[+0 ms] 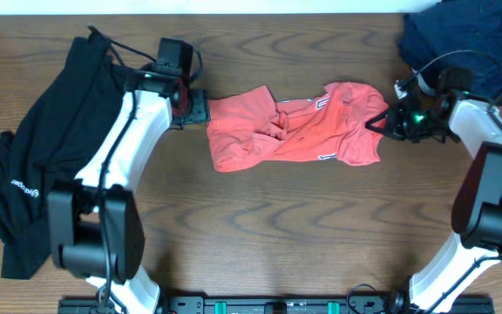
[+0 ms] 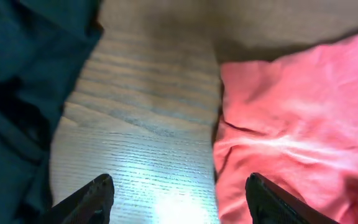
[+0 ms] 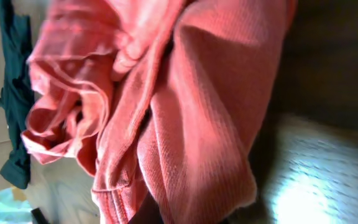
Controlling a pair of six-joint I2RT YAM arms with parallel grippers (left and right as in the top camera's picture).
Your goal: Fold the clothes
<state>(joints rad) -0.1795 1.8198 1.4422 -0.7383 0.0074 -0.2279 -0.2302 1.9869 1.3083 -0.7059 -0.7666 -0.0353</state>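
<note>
The red-orange T-shirt (image 1: 295, 131) lies crumpled in the middle of the table, with bits of white-and-black lettering showing. My left gripper (image 1: 200, 109) is open at the shirt's left edge. In the left wrist view (image 2: 179, 190) one finger is over bare wood and the other over the shirt (image 2: 297, 124). My right gripper (image 1: 382, 122) is at the shirt's right edge. The shirt's fabric (image 3: 191, 112) bunches into the jaws and hides them, so the gripper looks shut on it. The black top (image 1: 50, 148) with a small white logo lies at the left.
A dark blue garment pile (image 1: 464, 39) sits at the back right corner, behind my right arm. The black top's edge (image 2: 17, 74) lies close to the left of my left gripper. The wooden table (image 1: 277, 227) shows in front of the shirt.
</note>
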